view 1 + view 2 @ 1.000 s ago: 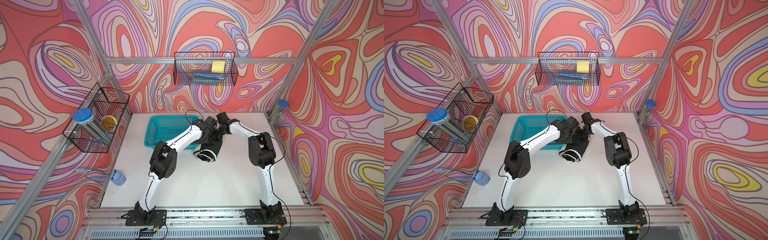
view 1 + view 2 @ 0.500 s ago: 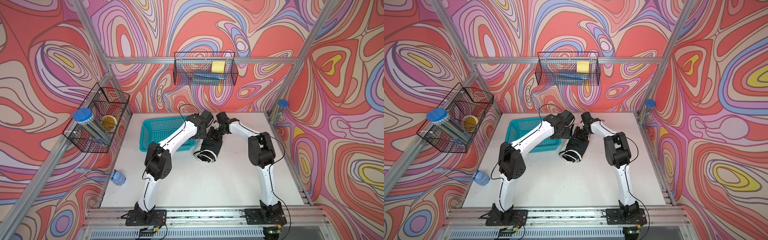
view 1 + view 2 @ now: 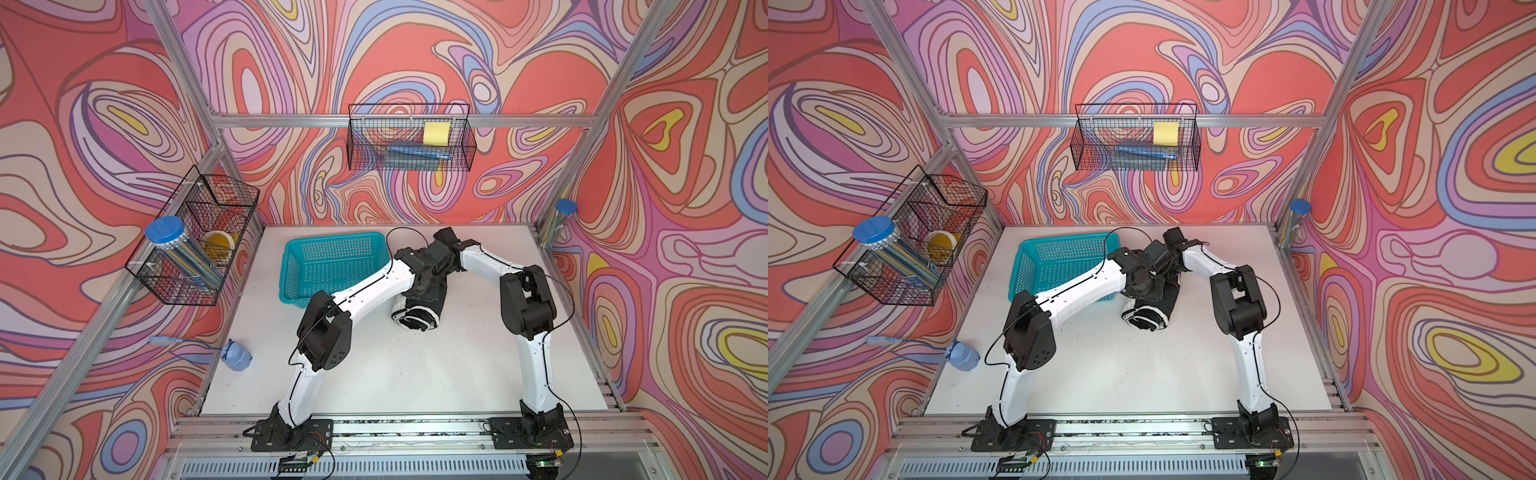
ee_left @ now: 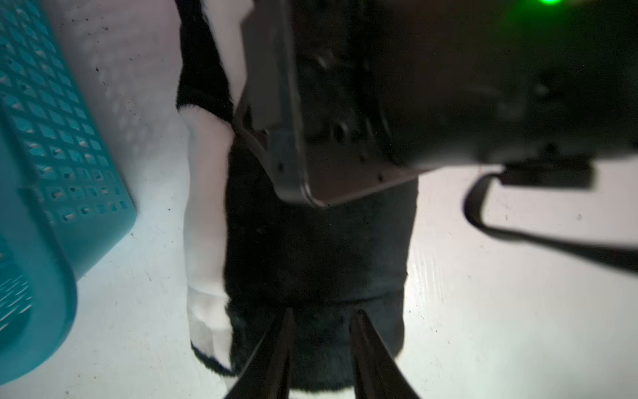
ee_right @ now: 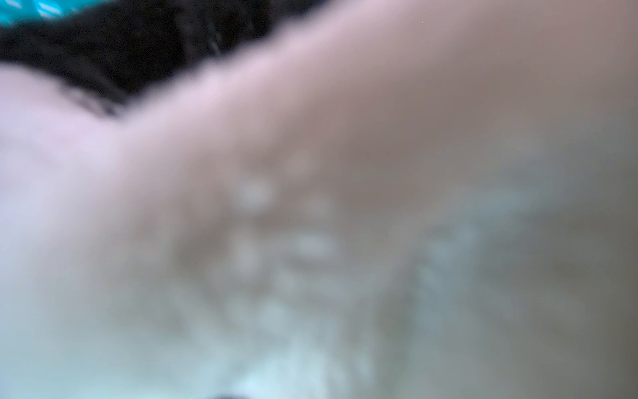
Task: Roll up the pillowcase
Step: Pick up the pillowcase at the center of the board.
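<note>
In both top views the pillowcase (image 3: 417,316) (image 3: 1149,316) lies as a stubby roll on the white table (image 3: 415,374), just beside the teal basket (image 3: 332,266). The left gripper (image 3: 420,286) and right gripper (image 3: 438,268) crowd over its far end.

The left wrist view shows the left jaws narrowly parted, tips on black plush, with nothing visibly pinched.

The right wrist view is a blur, so the right jaws cannot be told.

The plush looks light, soft and springy, and is likely to unroll. The best hold is probably across the outer flap, not at the end.

Teal basket (image 3: 328,270) on white table (image 3: 415,374), wire basket (image 3: 365,141) holding yellow pad (image 3: 436,133), blue-lidded jar (image 3: 165,229) in rack (image 3: 224,199)
</note>
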`<state>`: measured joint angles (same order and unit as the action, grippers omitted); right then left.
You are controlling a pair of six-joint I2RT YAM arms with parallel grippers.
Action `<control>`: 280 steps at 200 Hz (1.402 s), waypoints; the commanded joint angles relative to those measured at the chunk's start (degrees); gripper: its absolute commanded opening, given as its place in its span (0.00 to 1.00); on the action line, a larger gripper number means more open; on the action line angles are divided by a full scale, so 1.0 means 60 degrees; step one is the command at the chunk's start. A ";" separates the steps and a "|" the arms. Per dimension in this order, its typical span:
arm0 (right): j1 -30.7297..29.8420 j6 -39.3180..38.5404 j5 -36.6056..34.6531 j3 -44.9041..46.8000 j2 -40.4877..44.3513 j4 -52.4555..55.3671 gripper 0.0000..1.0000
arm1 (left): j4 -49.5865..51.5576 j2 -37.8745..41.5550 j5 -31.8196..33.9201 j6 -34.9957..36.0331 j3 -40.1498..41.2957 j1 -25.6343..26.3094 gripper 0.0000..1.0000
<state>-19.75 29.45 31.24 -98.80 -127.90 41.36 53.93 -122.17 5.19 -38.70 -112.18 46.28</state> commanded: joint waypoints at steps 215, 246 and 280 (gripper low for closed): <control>0.2147 0.1058 0.1017 0.2621 0.4134 0.1723 0.65 | -0.1610 0.0030 0.0400 -0.0838 0.3022 -0.0193 0.16; 0.2146 0.0806 0.1257 0.4327 0.4883 0.1231 0.72 | -0.1668 0.0230 -0.0206 -0.1183 0.3126 -0.0184 0.13; 0.2136 0.0480 0.1400 0.5532 0.5094 0.0337 0.78 | -0.1767 0.0381 -0.0969 -0.1500 0.3282 -0.0160 0.11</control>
<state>-6.81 34.81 38.63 -68.42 -97.30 46.96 41.52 -121.19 4.54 -45.63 -94.35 45.10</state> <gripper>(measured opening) 0.766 0.118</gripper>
